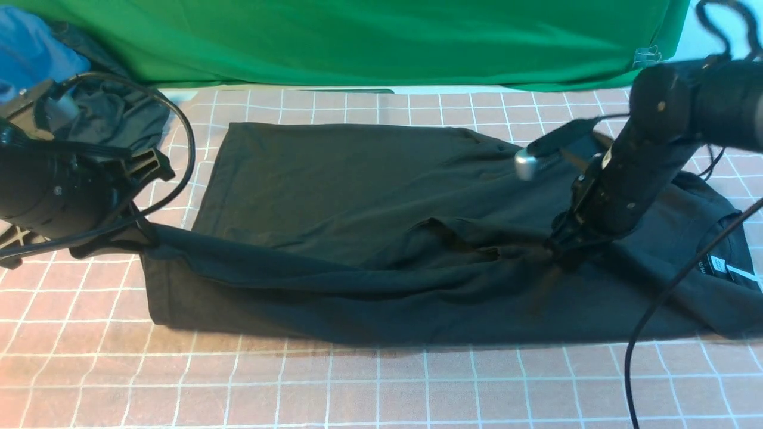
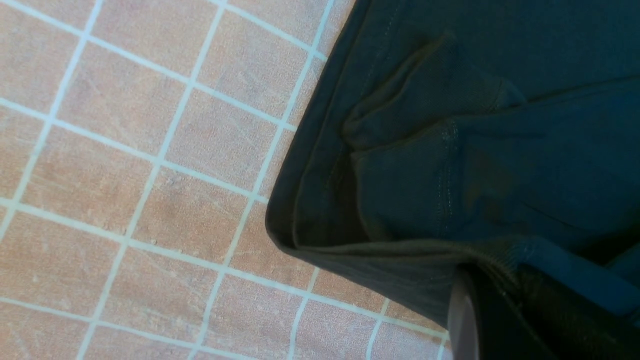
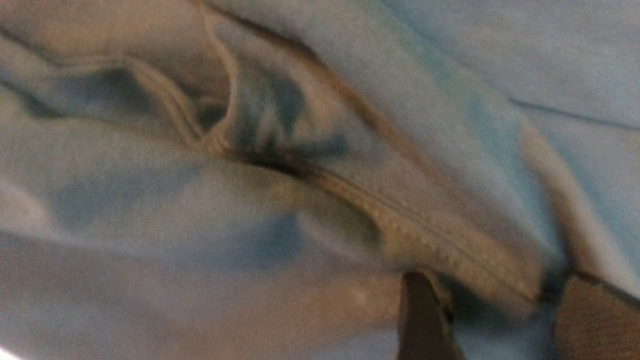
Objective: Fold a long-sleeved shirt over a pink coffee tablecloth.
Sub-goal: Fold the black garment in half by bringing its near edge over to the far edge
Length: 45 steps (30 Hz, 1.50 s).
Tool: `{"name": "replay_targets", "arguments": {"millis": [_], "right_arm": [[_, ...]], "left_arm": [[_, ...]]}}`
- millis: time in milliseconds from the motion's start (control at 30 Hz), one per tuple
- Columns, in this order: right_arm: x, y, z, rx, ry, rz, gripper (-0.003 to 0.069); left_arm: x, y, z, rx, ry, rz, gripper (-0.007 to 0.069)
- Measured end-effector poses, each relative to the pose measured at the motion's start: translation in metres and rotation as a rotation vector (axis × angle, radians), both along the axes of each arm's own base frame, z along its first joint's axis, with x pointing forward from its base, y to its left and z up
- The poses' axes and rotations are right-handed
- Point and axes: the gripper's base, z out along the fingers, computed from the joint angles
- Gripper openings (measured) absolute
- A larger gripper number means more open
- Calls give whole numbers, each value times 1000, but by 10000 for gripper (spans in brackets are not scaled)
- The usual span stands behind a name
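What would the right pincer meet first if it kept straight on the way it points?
The black shirt, right below its tips; whether they already touch it is unclear.

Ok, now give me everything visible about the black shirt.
The long-sleeved shirt is dark, soft-looking cloth with stitched hems, a white neck label and a small white print near the collar, towards the robot's right. It lies spread, wrinkled through the middle, over the pink gridded tablecloth. The left gripper pinches and lifts its near-left part; the right gripper, jaws apart, is down at its folds.
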Motion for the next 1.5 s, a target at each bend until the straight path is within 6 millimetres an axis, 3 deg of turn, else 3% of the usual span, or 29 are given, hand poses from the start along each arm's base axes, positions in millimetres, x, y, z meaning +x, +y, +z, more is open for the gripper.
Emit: {"name": "replay_targets", "arguments": {"millis": [267, 333, 433, 600, 700, 1067, 1333, 1500], "right_arm": [[6, 2, -14, 8, -6, -2, 311], [7, 2, -14, 8, -20, 10, 125], [7, 1, -8, 10, -36, 11, 52], [5, -10, 27, 22, -82, -10, 41], [3, -32, 57, 35, -139, -63, 37], [5, -65, 70, 50, -130, -158, 37], [20, -74, 99, 44, -246, -171, 35], [17, -67, 100, 106, -200, -154, 41]], "left_arm": [[0, 0, 0, 1, 0, 1, 30], [0, 0, 0, 2, -1, 0, 30], [0, 0, 0, -1, -3, 2, 30], [4, -1, 9, -17, -29, 5, 30], [8, -1, 20, -17, -64, 5, 30], [16, 0, 26, -19, -156, 30, 30], [54, 2, 18, -40, -190, 75, 30], [73, 1, 13, -61, -144, 71, 30]]}}
